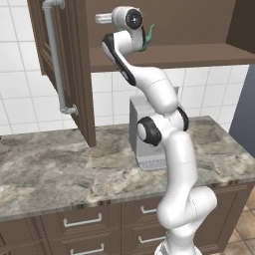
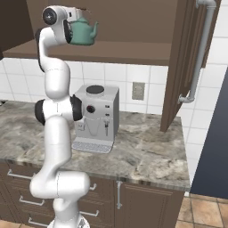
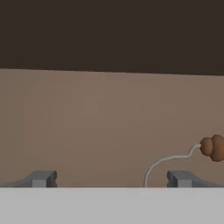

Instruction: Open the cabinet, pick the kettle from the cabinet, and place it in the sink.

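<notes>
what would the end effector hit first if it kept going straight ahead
Probably the cabinet's brown back wall, which lies ahead between the open fingers in the hand view. The kettle's handle arcs off to one side, but its lower end is inside the gap, so it may be hit first, though depth is unclear.

White tiled wall (image 1: 20, 94), marbled grey counter (image 1: 60, 174), perhaps terracotta floor (image 2: 205, 213).

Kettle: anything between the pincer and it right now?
Nothing visible. The cabinet door is swung open, and the pincer is open inside, level with the kettle. The hand view shows mostly bare cabinet wall between the fingertips; the kettle's thin handle arcs past the right tip, its lower end inside the gap.
</notes>
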